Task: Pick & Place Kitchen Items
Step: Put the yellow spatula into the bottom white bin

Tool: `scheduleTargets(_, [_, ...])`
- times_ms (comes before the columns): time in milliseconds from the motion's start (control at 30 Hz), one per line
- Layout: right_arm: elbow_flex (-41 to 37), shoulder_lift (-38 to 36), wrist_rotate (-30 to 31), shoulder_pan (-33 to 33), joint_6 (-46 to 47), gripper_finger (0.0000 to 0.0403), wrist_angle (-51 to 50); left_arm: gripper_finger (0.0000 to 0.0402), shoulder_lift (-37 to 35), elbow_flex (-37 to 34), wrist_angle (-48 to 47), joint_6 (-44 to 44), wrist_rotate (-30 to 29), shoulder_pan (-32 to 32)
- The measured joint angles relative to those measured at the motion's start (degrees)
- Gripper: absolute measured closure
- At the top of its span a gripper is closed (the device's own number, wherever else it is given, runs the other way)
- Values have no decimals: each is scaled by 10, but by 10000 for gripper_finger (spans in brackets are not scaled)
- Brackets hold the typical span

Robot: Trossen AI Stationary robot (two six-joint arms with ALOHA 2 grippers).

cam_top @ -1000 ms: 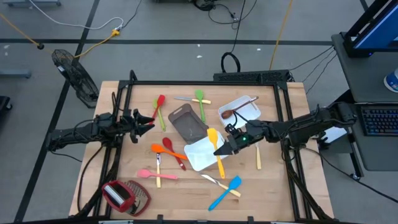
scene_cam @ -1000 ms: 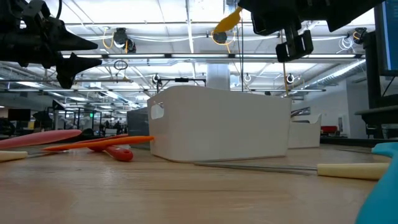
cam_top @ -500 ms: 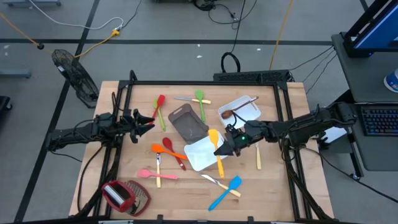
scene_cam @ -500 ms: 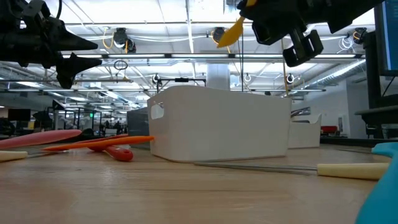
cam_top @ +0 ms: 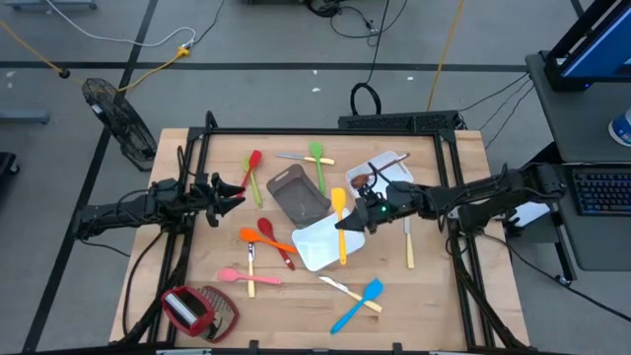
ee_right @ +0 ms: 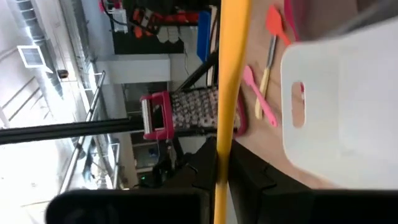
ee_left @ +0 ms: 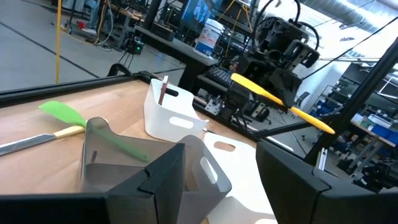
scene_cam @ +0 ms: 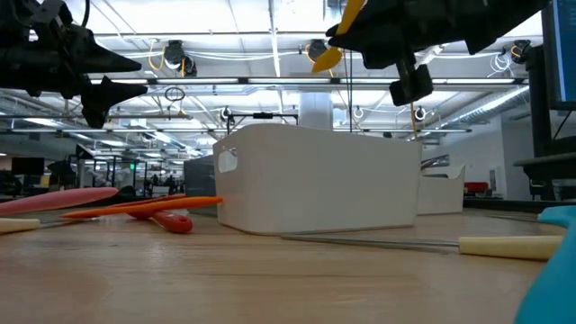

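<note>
the right tool [cam_top: 353, 219], clamped on the yellow spatula [cam_top: 339, 223], has swung it sideways above the white tray [cam_top: 317, 245], so release looks near; the left tool [cam_top: 232, 191] waits with fingers apart.

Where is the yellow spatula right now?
In the high view the long yellow spatula is up in the air, pinched in the right gripper, above the near white rectangular tray in the table's middle.

yellow spatula [cam_top: 340, 225]; white tray [cam_top: 317, 247]; blue spatula [cam_top: 361, 302]; pink spoon [cam_top: 237, 276]
</note>
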Motion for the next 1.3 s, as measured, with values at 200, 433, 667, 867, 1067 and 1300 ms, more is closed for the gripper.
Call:
scheduleTargets(200, [0,0,-19,-42,-65,390,0,199,0,0,0,-7,0,0])
scheduleTargets(433, [2,0,-43,-95,-227,391,-3,199,0,0,0,-35,-2,0])
scheduleTargets(667, [58,-1,-43,-128,-492,391,-69,199,0,0,0,-35,-2,0])
scheduleTargets(867, [196,-3,-26,-129,-678,391,-342,199,0,0,0,-54,-2,0])
scheduleTargets(1067, [296,4,51,-120,-730,391,-554,199,0,0,0,-55,-2,0])
scheduleTargets(1300, [302,6,67,-86,-742,391,-610,199,0,0,0,-52,-2,0])
